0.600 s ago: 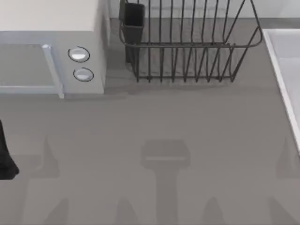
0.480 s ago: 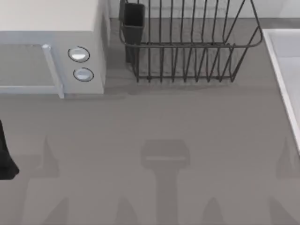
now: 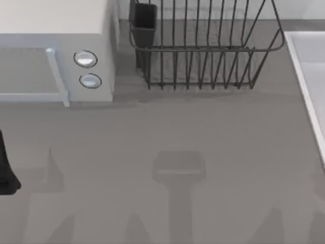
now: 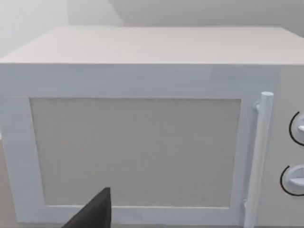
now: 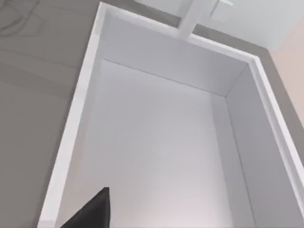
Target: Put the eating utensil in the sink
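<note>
From above, the white microwave (image 3: pixel 56 51) stood at the tabletop's (image 3: pixel 167 127) far left, its two knobs (image 3: pixel 85 59) facing me, and the black wire dish rack (image 3: pixel 203 48) stood beside it at the back. The sink (image 3: pixel 304 76) showed its whitish rim along the right edge. A dark part of my left arm (image 3: pixel 6 168) sat at the left edge.

My left wrist camera faced the microwave door (image 4: pixel 135 152) and its handle (image 4: pixel 259 156), with one dark fingertip (image 4: pixel 95 213) of my left pincer low in view.

My right wrist camera looked down into the sink basin (image 5: pixel 156 156), pale and flat-bottomed, with one dark fingertip (image 5: pixel 92 211) of my right pincer over it. For either pincer I could not tell whether it was released or clenched.
</note>
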